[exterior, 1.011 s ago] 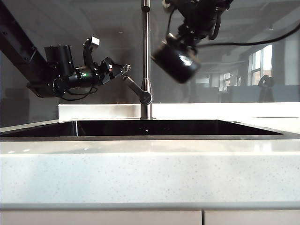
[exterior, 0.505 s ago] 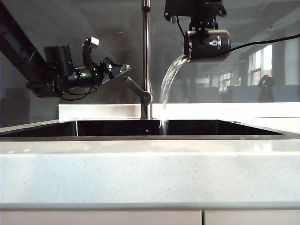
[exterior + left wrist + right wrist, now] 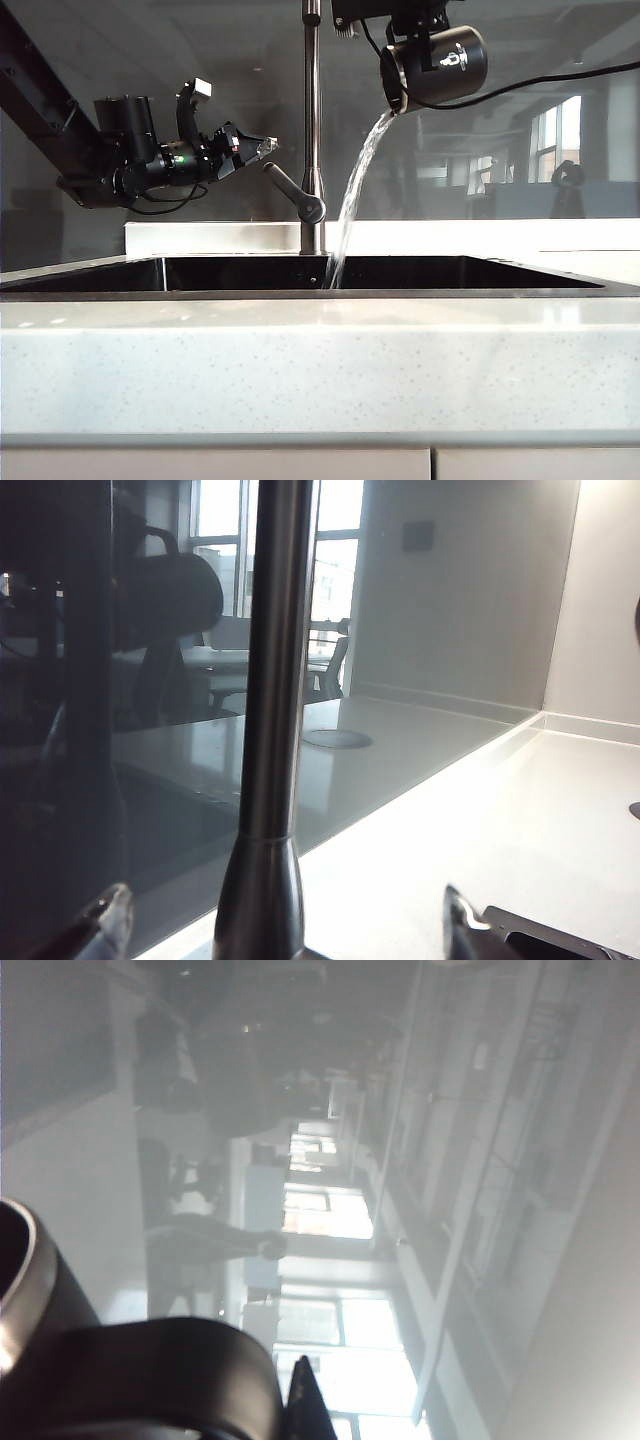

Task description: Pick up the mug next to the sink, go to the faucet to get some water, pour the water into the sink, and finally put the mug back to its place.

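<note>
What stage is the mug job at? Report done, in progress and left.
Done: the mug is picked up and evidently filled, since water runs from it. In progress: the right gripper, shut on the mug by the faucet, tips it and the stream falls into the sink. The left gripper hangs open beside the faucet's lever. Left: return the mug to its place.

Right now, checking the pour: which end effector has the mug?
The right end effector, high right of the faucet, tips the mug; the left end effector is open, empty.

A white speckled counter [image 3: 320, 370] carries the dark sink [image 3: 250, 272], recessed along its back edge. The faucet [image 3: 312, 130] rises from the counter behind the sink.
</note>
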Robot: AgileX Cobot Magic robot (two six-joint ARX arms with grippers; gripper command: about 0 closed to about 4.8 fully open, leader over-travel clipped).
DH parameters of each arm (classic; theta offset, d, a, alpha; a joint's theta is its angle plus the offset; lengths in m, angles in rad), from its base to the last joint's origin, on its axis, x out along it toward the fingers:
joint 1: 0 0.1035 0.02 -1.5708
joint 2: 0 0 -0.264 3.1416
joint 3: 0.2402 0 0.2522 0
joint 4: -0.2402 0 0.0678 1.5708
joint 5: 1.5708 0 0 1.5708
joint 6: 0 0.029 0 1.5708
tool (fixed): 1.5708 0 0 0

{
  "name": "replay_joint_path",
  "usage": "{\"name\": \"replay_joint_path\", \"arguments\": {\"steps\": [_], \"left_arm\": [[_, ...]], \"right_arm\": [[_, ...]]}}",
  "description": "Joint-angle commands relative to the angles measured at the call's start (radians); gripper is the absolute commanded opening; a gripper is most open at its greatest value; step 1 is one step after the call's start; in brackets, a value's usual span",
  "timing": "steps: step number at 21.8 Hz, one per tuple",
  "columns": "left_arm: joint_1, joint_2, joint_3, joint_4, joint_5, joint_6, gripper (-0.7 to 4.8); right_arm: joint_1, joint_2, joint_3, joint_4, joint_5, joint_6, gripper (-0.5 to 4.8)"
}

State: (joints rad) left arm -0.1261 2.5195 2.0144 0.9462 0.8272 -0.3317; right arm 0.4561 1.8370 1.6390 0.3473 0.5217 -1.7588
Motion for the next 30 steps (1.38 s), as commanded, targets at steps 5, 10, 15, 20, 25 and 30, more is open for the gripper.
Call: {"name": "replay_joint_path", "arguments": {"steps": [5, 10, 15, 20, 25, 30], "left_arm": [[0.0, -0.006, 0.004, 0.002, 0.0, 0.0, 3.95], [0.0, -0.005, 0.004, -0.036, 0.0, -0.001, 3.95], [0.0, -0.005, 0.004, -0.089, 0.0, -0.001, 3.95], [0.0, -0.005, 0.004, -0.13, 0.0, -0.001, 3.95], [0.0, -0.006, 0.004, -0.13, 0.0, -0.001, 3.95], [0.0, -0.006, 0.004, -0.129, 0.0, -0.001, 3.95]], "right_arm": [[0.016, -0.026, 0.01, -0.029, 0.0, -0.048, -0.06], [0.016, -0.039, 0.011, -0.029, 0.0, -0.052, -0.06], [0.016, -0.047, 0.011, -0.027, 0.0, -0.052, -0.06], [0.016, -0.047, 0.01, -0.029, 0.0, -0.051, -0.06], [0.016, -0.046, 0.009, -0.029, 0.001, 0.007, -0.06], [0.015, -0.046, 0.009, -0.032, 0.068, 0.364, -0.06]]}}
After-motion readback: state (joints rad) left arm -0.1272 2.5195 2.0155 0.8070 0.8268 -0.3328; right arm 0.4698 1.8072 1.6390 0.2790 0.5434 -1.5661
